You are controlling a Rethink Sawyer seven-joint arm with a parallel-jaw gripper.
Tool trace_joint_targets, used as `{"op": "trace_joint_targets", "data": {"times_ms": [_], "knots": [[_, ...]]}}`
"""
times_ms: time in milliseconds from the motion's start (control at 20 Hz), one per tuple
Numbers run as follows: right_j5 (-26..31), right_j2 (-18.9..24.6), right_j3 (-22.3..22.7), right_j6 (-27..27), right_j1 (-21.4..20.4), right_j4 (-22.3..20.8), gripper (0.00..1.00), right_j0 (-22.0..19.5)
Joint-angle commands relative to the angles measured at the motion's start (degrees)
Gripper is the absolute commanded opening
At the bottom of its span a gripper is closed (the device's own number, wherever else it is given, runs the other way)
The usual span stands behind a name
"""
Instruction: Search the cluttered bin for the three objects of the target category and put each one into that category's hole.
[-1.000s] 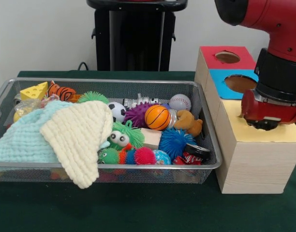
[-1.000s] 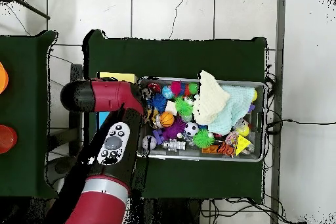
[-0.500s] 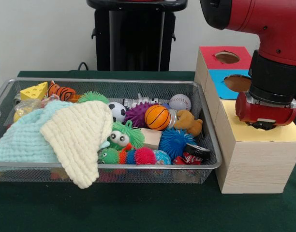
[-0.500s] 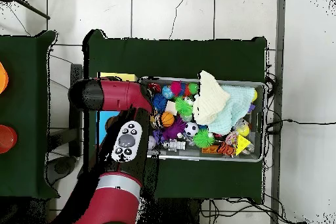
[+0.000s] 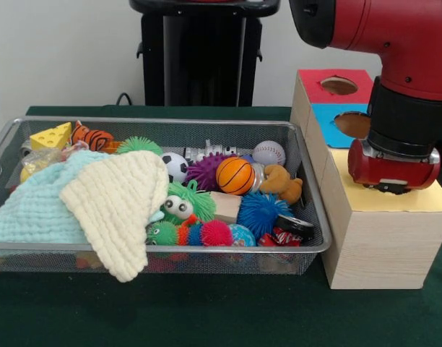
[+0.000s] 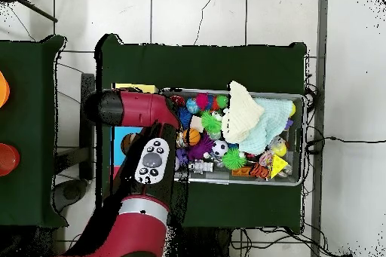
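Red arm point(image 5: 394, 29), black wrist collar point(image 5: 407, 116)

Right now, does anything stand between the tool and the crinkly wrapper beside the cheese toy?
Partly. The mint cloth overlaps the wrapper's near edge in the bin's corner; its top looks uncovered. The tool hangs over the yellow-topped box, beyond the bin's opposite end, toys between.
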Motion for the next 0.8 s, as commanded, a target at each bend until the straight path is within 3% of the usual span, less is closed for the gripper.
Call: {"op": "trace_joint_targets", "data": {"times_ms": [50, 500, 800], "knots": [[0.1, 5.4, 7.6, 9.4, 2.0, -0.4, 0.00, -2.7], [8.1, 1.9, 10.4, 10.0, -6.6, -0.3, 0.00, -1.1], [13.7, -0.8, 10.2, 11.8, -9.2, -0.8, 0.00, 1.6]]}}
